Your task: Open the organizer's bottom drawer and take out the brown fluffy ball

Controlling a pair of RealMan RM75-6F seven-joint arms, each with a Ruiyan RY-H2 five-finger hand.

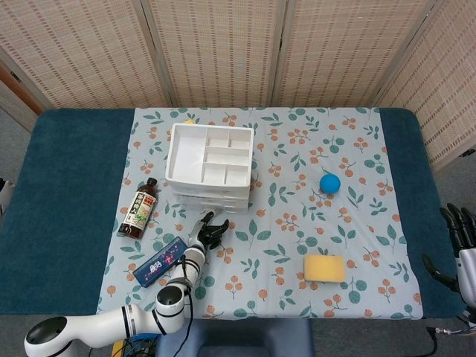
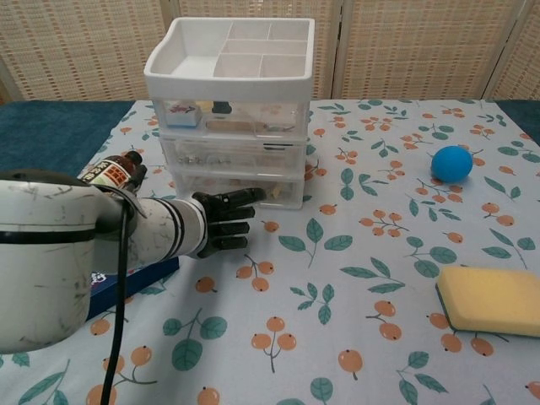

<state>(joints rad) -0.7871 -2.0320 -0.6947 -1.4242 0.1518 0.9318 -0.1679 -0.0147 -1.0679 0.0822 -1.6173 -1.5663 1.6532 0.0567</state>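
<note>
"What does your target look like right now?"

"The white plastic three-drawer organizer (image 2: pixel 229 110) stands on the floral tablecloth (image 2: pixel 354 253), with a divided open tray on top and clear drawer fronts. Its bottom drawer (image 2: pixel 239 189) sits flush with the two drawers above it, so it is closed."

"Can you see the brown fluffy ball?"

"Not clearly. Through the bottom drawer's front you get only a faint brownish blur, and you cannot tell what it is. In the head view the drawer fronts are only thin strips below the top tray, too narrow to see into."

"Where is your left hand?"

"Your black left hand (image 2: pixel 224 221) hovers low over the cloth just in front of the bottom drawer, fingers held out straight toward it and holding nothing. The fingertips (image 2: pixel 253 196) lie right at the drawer front; whether they touch it you cannot tell. The white forearm (image 2: pixel 93 245) covers part of the brown sauce bottle (image 2: pixel 114 173) and the blue box (image 1: pixel 161 261)."

"And the right one?"

"Your right hand (image 1: pixel 461 245) hangs past the table's right edge, partly cut off by the frame, fingers spread and empty, well apart from the organizer."
</note>
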